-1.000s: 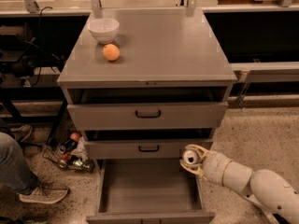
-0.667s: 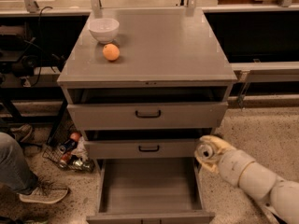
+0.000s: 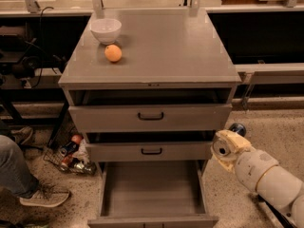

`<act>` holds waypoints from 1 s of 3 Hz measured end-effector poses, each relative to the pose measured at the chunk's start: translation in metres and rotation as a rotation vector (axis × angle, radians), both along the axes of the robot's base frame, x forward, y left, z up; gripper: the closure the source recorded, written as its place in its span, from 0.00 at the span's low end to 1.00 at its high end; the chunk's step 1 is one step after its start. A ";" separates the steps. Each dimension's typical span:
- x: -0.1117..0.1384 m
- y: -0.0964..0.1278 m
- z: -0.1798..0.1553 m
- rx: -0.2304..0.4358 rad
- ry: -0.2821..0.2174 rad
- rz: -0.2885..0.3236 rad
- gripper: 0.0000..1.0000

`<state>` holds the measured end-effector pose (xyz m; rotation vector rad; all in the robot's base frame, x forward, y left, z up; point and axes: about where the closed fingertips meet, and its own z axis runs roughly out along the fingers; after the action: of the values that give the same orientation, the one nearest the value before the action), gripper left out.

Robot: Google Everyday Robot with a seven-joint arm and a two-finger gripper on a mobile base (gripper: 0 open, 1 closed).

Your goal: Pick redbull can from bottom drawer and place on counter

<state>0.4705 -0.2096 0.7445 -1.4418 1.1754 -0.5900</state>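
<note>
The gripper (image 3: 227, 145), closed on an object, hangs right of the cabinet (image 3: 190, 118); the open bottom drawer (image 3: 152, 188) lies to its lower left, the worktop (image 3: 166, 46) above.

Item: my arm (image 3: 271, 175). Thick, rounded white segments, smooth shell, parted by narrow dark seams; the widest section lies at the lower right edge of view.

Item: my gripper (image 3: 227, 145). Cream-yellow housing, a round grey disc set in its face, a small dark rounded object held at its upper rear. Location: just beside the right end of the middle drawer (image 3: 151, 151).
</note>
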 end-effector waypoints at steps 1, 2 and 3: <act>0.017 -0.021 0.019 -0.052 -0.079 -0.021 1.00; 0.049 -0.054 0.062 -0.162 -0.221 -0.048 1.00; 0.069 -0.077 0.112 -0.271 -0.367 -0.066 1.00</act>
<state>0.5399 -0.2866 0.8561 -1.4445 0.8771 -1.0437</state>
